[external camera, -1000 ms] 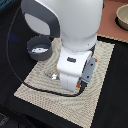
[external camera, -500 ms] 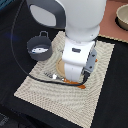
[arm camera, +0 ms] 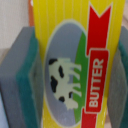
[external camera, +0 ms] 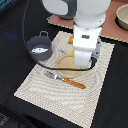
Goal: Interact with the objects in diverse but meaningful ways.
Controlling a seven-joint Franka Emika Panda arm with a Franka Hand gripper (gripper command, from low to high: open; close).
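The yellow butter packet (arm camera: 80, 55) fills the frame centre, long axis vertical, lying squarely between the two grey-green finger pads (arm camera: 20, 80), which flank both long sides, apparently clamped on it.

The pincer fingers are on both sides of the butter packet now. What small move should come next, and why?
Probably carry the packet on with the pincer closed. In the wrist view the butter packet sits between the two padded fingers, filling the gap, and they already press it. Staying closed should secure it while it is carried.
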